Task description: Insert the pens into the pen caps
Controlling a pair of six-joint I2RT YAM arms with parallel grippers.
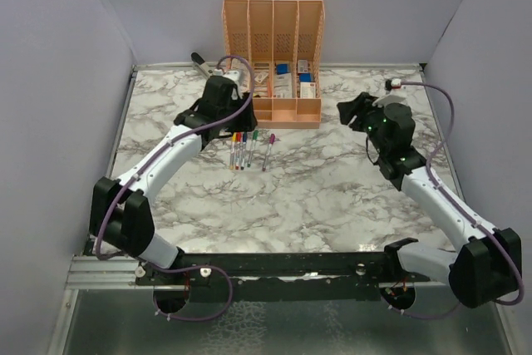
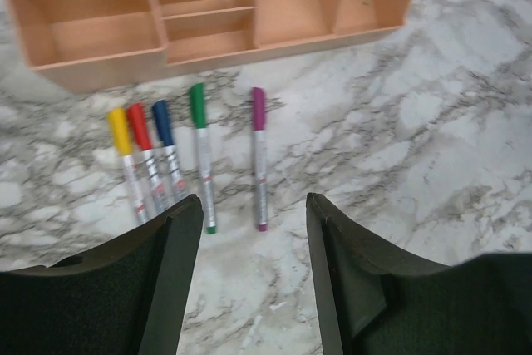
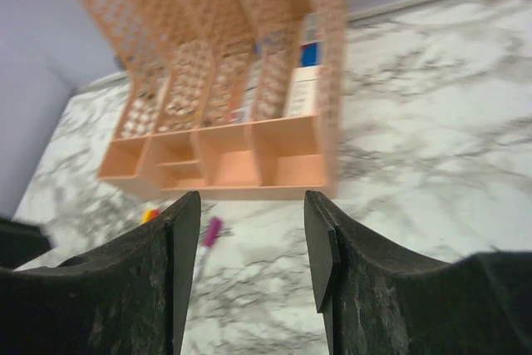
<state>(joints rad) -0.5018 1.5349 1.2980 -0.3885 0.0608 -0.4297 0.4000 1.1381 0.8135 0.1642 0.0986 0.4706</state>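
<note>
Five pens (image 2: 261,174) lie in a row on the marble table in front of the orange organiser; they also show in the top view (image 1: 242,150). Each whitish barrel wears a cap on its far end: yellow (image 2: 120,130), red (image 2: 139,126), blue (image 2: 162,122), green (image 2: 197,106) and purple (image 2: 258,108). The purple one lies a little apart on the right (image 1: 268,151). My left gripper (image 2: 253,205) is open and empty, raised above the near ends of the pens. My right gripper (image 3: 252,209) is open and empty, off to the right (image 1: 353,111). The purple cap (image 3: 211,231) shows blurred past its left finger.
The orange organiser (image 1: 274,56) stands at the back centre, with tall slots holding stationery and low front compartments (image 2: 208,31). A grey stapler (image 1: 199,60) lies behind the left arm. Grey walls close in the table on the left, the back and the right.
</note>
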